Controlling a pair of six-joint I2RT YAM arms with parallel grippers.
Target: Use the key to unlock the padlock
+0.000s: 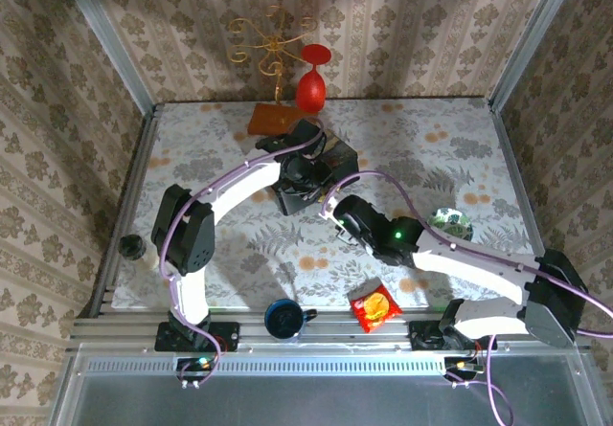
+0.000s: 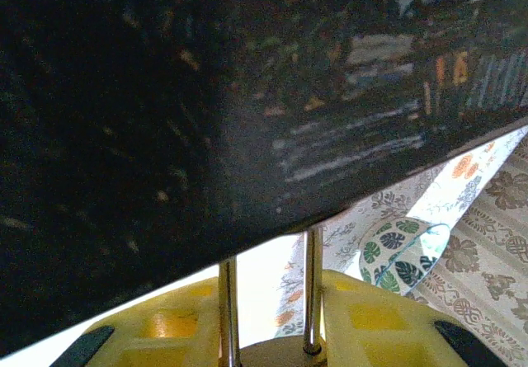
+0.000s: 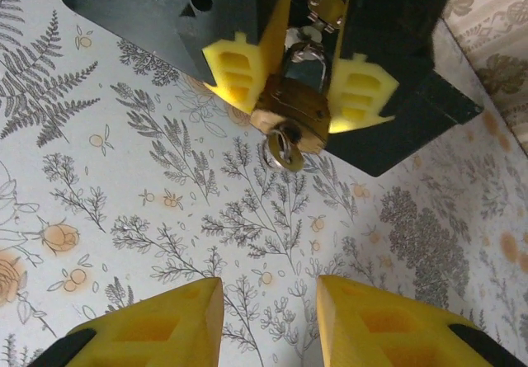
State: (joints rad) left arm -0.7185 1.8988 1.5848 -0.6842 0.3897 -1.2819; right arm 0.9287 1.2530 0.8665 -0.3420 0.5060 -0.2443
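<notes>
My left tool [image 3: 297, 103] is clamped on the padlock [image 3: 289, 118], at the near edge of the dark box [image 3: 124, 4] on the far middle of the worktop [image 3: 124, 185]. A key [image 3: 285, 148] seems seated in its keyhole. My right tool [image 3: 268, 293] hangs just near of it, fingers apart and empty.

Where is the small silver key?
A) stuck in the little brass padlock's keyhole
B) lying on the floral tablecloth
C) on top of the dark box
A: in the right wrist view the small silver key juts from the keyhole end of the little brass padlock.
</notes>
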